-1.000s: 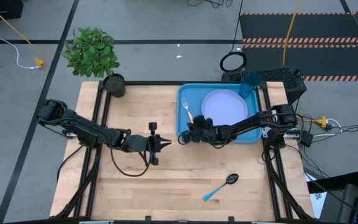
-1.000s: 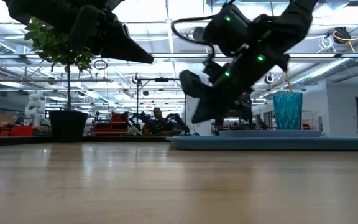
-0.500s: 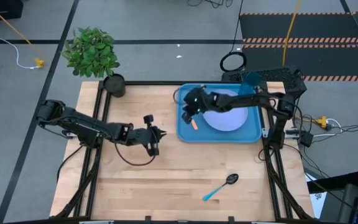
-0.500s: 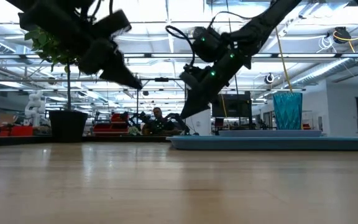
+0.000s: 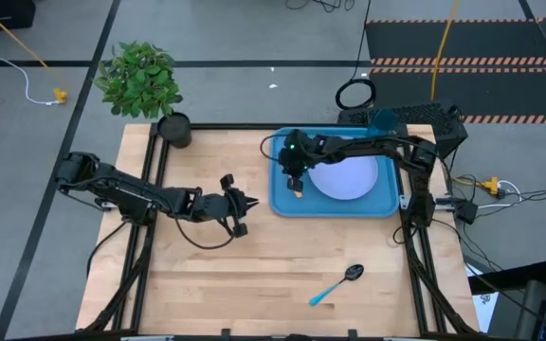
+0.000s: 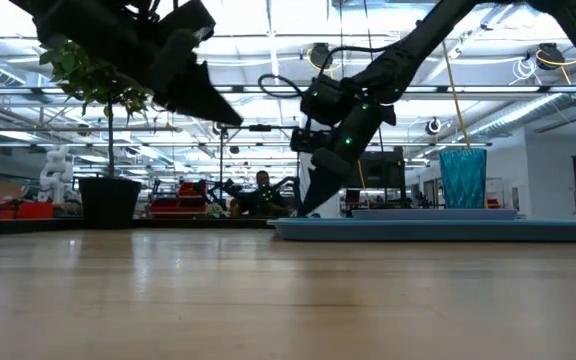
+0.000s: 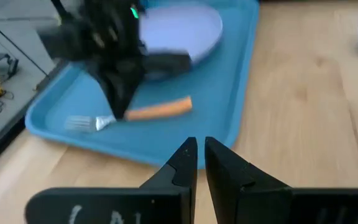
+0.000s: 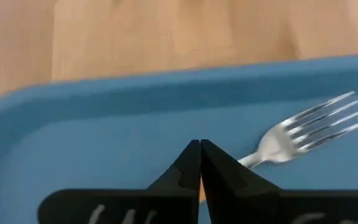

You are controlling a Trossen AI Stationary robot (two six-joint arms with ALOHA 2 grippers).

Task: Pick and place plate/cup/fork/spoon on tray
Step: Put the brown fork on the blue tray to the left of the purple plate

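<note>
The bright blue tray [image 5: 335,203] lies at the table's far right. On it are the lavender plate [image 5: 349,177], the teal cup [image 5: 382,128] at the far right corner, and the orange-handled fork [image 5: 298,188] near the left rim, lying flat [image 7: 160,111]. The blue-handled spoon [image 5: 335,285] lies on the bare table near the front. My right gripper [image 5: 295,178] is shut, pointing down over the fork [image 8: 200,146]. My left gripper [image 5: 247,202] is shut and empty above the table's middle [image 7: 201,147]. My right gripper's shut fingers [image 8: 229,171] stand over the fork's neck [image 8: 253,159], which passes under and across them. The tines [image 8: 319,121] lie on the tray. The fingers hide the place, so I cannot tell whether they touch the fork.
A potted green plant [image 5: 142,80] stands at the table's far left corner. Bare wood lies between the left gripper and the spoon. People and equipment show in the room behind [image 6: 258,195].
My right gripper has swung from the tray's near left corner toward the far edge and now points down over the fork on the tray. My left gripper has shifted a little toward the far edge.
</note>
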